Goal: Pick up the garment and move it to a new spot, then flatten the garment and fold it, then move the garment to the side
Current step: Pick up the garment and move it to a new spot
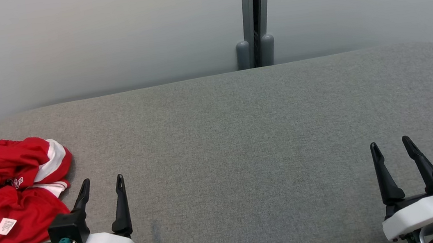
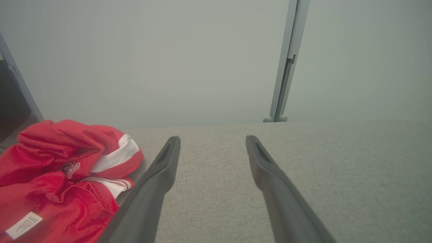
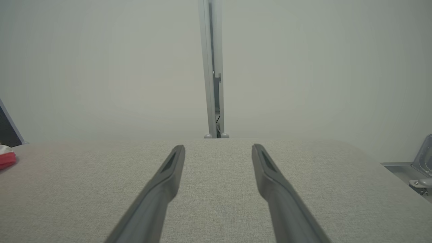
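Garment (image 1: 6, 192), just left of the left gripper (image 1: 102, 179), is showing as soft creased cloth, red and white, faintly sheened. Table covering (image 1: 243, 134) beneath the gripper is presenting as grey woven fabric, matt, finely rough. Its fingers (image 2: 158, 179) are reading as dark matt plastic.

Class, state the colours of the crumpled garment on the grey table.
The garment is red with white stripes; clearest in the head view.

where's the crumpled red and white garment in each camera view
Head view: the crumpled red and white garment lies at the left edge, beside the left gripper.
Left wrist view: garment in the lower left corner.
Right wrist view: a red sliver at the far left edge.
Shared landmark: the grey vertical wall post.
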{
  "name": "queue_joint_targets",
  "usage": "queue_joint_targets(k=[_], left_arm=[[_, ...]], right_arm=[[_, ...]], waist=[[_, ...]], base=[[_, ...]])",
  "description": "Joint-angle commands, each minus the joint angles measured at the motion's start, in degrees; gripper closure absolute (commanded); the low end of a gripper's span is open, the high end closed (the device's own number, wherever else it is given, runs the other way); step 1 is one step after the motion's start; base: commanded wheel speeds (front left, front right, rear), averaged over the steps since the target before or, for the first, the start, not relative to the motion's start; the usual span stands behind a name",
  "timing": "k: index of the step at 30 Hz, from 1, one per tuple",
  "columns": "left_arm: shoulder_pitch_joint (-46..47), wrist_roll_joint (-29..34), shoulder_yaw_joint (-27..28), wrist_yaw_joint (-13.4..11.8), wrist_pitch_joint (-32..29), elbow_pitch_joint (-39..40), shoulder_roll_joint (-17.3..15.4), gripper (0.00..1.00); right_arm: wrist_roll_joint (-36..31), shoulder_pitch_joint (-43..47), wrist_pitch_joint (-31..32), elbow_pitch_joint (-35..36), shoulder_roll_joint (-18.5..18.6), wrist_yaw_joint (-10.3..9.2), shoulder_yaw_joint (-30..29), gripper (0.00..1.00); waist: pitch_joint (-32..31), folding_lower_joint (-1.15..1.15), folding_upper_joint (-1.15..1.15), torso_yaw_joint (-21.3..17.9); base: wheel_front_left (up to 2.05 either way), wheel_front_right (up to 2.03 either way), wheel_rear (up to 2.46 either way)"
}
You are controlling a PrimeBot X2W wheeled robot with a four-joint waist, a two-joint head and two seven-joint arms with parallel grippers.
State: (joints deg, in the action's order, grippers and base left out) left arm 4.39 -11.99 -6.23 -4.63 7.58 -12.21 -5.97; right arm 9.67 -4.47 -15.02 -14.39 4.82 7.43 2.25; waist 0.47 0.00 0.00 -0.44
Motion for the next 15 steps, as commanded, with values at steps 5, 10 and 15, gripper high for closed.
queue_joint_targets(k=[5, 10, 15], left_arm=[[0.4, -0.4, 0.2, -0.4, -0.1, -0.4, -0.4, 0.00], [0.7, -0.7, -0.2, -0.3, 0.0, -0.7, -0.4, 0.00], [1.5, -1.0, -0.4, -0.4, 0.3, -0.9, -0.4, 0.00]], right_arm=[[0.1, -0.7, -0.3, -0.2, 0.2, 0.10, -0.6, 0.00], [-0.2, 0.0, -0.3, -0.1, 0.3, 0.10, -1.1, 0.00], [-0.4, 0.4, 0.0, 0.3, 0.4, 0.10, -1.3, 0.00]], waist=[[0.1, 0.00, 0.00, 0.0], [-0.1, 0.00, 0.00, 0.7], [0.2, 0.00, 0.00, 4.0]], base=[[0.00, 0.00, 0.00], [0.00, 0.00, 0.00], [0.00, 0.00, 0.00]])
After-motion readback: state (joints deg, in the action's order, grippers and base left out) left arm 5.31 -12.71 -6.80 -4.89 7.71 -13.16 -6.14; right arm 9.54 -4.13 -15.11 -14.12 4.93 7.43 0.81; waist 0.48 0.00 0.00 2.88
